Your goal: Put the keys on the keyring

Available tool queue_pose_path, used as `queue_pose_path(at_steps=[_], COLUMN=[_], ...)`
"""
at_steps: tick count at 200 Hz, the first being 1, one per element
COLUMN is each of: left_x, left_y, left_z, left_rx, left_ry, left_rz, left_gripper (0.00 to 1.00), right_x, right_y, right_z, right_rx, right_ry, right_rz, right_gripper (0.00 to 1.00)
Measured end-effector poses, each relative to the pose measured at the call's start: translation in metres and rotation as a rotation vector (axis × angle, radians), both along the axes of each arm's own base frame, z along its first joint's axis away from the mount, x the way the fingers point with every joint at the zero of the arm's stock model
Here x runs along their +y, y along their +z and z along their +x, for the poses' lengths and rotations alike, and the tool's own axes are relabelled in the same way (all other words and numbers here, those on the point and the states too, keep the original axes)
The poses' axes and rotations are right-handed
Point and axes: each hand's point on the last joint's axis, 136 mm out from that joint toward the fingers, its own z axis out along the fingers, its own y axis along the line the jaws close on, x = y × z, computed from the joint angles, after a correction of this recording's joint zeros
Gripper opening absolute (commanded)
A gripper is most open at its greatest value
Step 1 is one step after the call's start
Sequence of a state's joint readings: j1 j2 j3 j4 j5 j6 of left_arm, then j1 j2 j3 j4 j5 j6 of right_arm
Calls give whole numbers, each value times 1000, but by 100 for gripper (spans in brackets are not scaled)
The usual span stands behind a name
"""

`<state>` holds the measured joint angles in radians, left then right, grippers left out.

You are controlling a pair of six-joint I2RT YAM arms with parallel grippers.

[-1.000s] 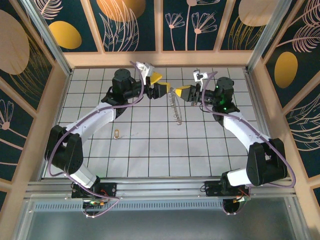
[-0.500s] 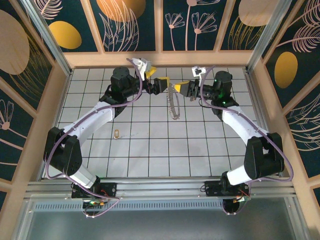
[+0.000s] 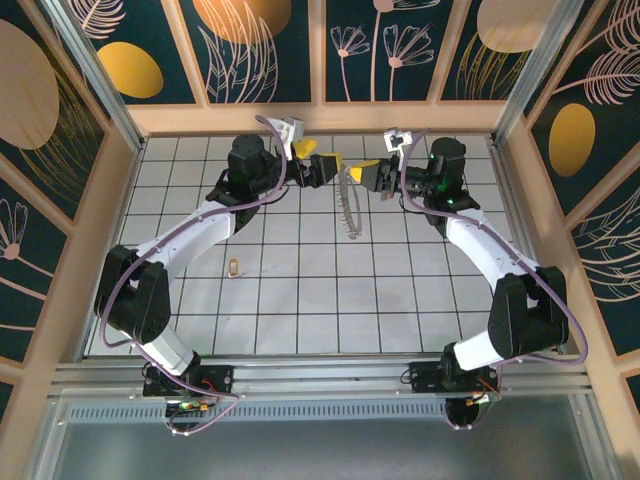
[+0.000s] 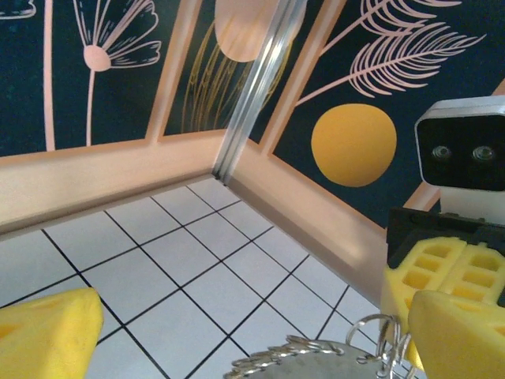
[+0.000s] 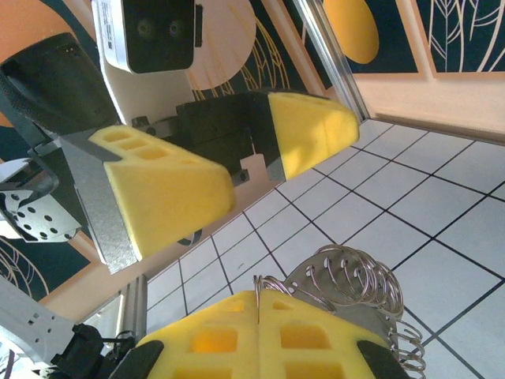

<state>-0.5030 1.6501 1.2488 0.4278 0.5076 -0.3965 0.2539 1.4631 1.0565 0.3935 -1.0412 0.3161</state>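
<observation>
Brass-gold and tiny, the key (image 3: 232, 266) is the nearest thing I can pick out. It lies flat on the white tiled counter (image 3: 300, 310) on the left side, just beside the left arm's long white link and well apart from both grippers.

Farther in, near the middle of the counter, the keyring (image 3: 347, 208) hangs long and narrow as a thin silvery loop with a jagged edge. I cannot tell whether its lower end touches the tiles. Its top end is pinched in the right gripper (image 3: 368, 172), whose yellow fingers are pressed together. From the right wrist camera I see the two pads meeting with no gap, and the ring's wire coils bunched just past them.

Facing it from the left, at about the same depth, is the left gripper (image 3: 318, 160). Its jaws are spread wide and hold nothing. In the right wrist view its two yellow fingers (image 5: 166, 189) stand well apart above the coils. From the left wrist camera, the coils sit low between my own left fingers, just beside the right gripper's yellow pad. I cannot tell whether the left fingers touch the ring.

Beyond both grippers runs the wooden rim (image 3: 320, 118) at the far edge of the counter, and behind it the dark blue back wall (image 3: 265, 50) with pale flower outlines and orange ovals.
</observation>
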Motion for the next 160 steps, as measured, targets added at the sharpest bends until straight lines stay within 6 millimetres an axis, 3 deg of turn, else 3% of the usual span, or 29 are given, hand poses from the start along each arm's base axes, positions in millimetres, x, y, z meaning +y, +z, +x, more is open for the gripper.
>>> queue_pose_path(at_steps=[42,160], left_x=[-2,-10], left_y=[-11,-2], left_z=[-7,-20], left_rx=[43,74], left_ry=[-34,-122], left_rz=[-4,-58], left_gripper=[98,99], right_x=[0,-3], right_y=[1,-10], right_z=[3,17], right_rx=[-5,62], right_ry=[-14,-84], right_rz=[13,58], right_gripper=[0,0])
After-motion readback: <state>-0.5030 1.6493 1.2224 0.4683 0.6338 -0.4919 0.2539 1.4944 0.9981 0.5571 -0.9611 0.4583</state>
